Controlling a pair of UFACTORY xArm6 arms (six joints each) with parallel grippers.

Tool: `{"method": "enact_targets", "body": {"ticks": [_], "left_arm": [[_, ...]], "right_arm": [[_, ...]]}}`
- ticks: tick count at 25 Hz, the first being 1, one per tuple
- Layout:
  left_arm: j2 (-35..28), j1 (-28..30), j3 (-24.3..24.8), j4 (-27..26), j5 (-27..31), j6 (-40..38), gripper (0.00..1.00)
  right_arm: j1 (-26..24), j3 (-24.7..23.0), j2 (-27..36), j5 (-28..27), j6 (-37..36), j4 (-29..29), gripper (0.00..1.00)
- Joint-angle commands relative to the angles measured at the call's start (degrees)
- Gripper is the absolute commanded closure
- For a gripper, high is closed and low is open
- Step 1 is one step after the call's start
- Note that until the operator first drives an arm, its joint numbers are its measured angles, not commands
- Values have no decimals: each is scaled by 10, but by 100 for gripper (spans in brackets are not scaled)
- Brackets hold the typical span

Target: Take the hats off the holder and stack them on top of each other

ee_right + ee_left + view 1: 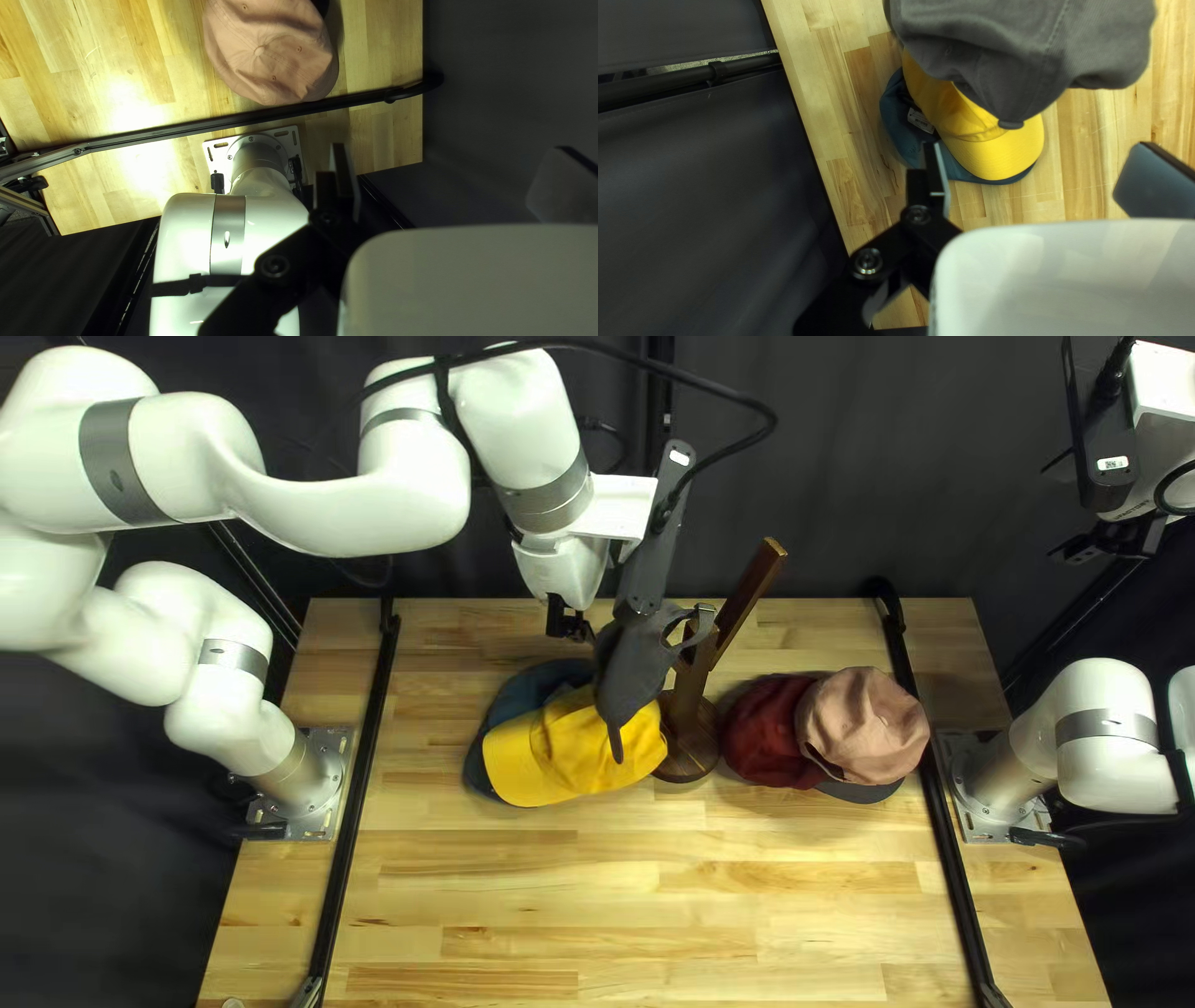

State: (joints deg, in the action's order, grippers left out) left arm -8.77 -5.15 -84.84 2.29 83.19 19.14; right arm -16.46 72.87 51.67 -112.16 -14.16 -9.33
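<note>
A dark wooden hat holder (693, 709) stands mid-table, and a grey hat (633, 667) still hangs from it. Left of its base a yellow hat (569, 751) lies on a blue hat (527, 695). To the right lie a red hat (761, 733) and a pink hat (864, 723), the pink one on a dark hat (859, 791). My left gripper (1036, 154) is open just behind the grey hat (1017, 46), above the yellow hat (985, 140) and blue hat (896, 112), holding nothing. My right gripper (448, 158) is open and empty, raised beyond the table's right edge, with the pink hat (271, 46) far below.
Black rails (359, 784) run front to back along both sides of the wooden table (653, 896). The right arm's base (254, 154) is bolted by the right rail. A dark curtain hangs behind the far edge.
</note>
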Motion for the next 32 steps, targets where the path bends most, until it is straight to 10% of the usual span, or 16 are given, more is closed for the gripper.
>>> {"method": "enact_targets", "body": {"ticks": [1, 19, 20, 22, 32], "left_arm": [[9, -2, -12, -7, 6, 3, 0], [36, 7, -41, -23, 13, 8, 0], [36, 7, -40, -23, 11, 8, 11], [38, 8, -41, -24, 11, 8, 100], [49, 12, -48, -20, 14, 8, 100]], "right_arm": [[0, 0, 0, 0, 0, 0, 0], [0, 0, 0, 0, 0, 0, 0], [0, 0, 0, 0, 0, 0, 0], [0, 0, 0, 0, 0, 0, 0], [0, 0, 0, 0, 0, 0, 0]]}}
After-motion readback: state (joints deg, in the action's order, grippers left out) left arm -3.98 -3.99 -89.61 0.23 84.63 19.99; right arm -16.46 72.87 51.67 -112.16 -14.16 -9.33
